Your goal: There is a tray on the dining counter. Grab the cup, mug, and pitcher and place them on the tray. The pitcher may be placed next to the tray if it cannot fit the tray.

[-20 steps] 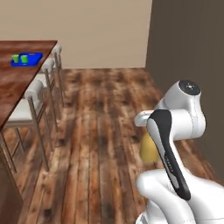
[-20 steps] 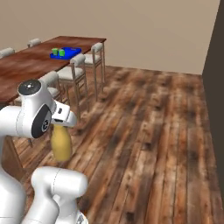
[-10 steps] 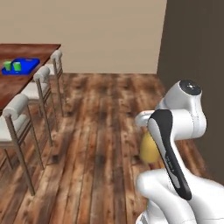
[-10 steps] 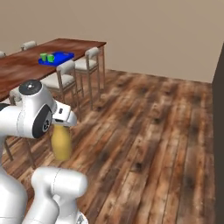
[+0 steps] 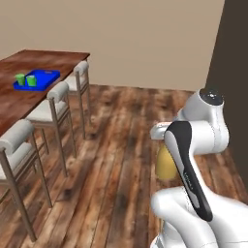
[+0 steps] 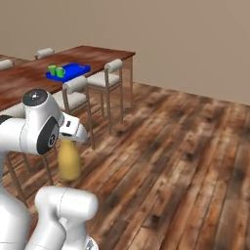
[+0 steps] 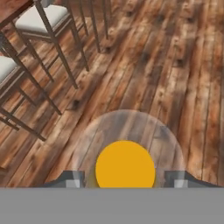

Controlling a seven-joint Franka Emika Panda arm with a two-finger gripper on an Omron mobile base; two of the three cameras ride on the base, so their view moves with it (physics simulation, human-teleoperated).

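Wood floor underneath; pitcher (image 6: pixel 69 161) apparently clamped upright in gripper (image 7: pixel 125 179), seen hanging below wrist. Tray (image 5: pixel 38 79) w/ two green cups lies far ahead-left on counter (image 5: pixel 29 92).

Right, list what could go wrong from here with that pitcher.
The pitcher hangs in the gripper high over the wooden floor; a slip would likely drop it. The tray already holds the cup and mug, so space may be tight. Stools line the dining counter, crowding the approach.
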